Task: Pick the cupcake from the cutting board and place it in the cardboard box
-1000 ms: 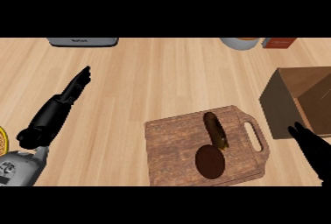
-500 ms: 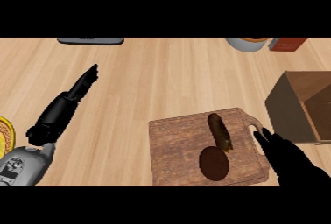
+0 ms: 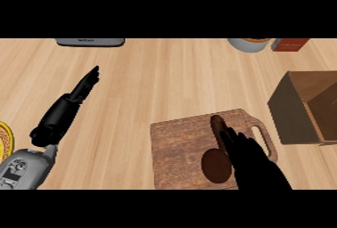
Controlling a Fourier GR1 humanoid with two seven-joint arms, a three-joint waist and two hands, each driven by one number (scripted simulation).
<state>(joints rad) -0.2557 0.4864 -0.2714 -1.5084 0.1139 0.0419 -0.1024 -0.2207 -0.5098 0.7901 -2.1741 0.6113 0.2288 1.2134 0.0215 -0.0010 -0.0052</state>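
You see the cutting board [image 3: 187, 151] lying on the wooden desk [image 3: 164, 75] toward the lower right, its handle with the slot pointing right, toward the cardboard box [image 3: 309, 107]. On the board sits the cupcake [image 3: 217, 165], which shows as a dark brown rounded lump near the board's lower middle, with a narrower dark piece [image 3: 215, 124] running up from it toward the far edge of the board; taken together, the long axis runs almost straight away from you, near to far, tilted very slightly left at the top. Your right hand [image 3: 253, 162] lies over the right half of the board, just beside the dark shape and overlapping its right edge; its fingers [image 3: 232, 139] are stretched out fairly straight and close together, pointing away from you, and they do not curl round anything. You cannot tell whether they touch the cupcake. The box stands open at the right edge, well apart from the cupcake, just beyond the board's handle. Your left hand [image 3: 82, 91] rests at the left, fingers straight and pointing up and to the right, holding nothing.
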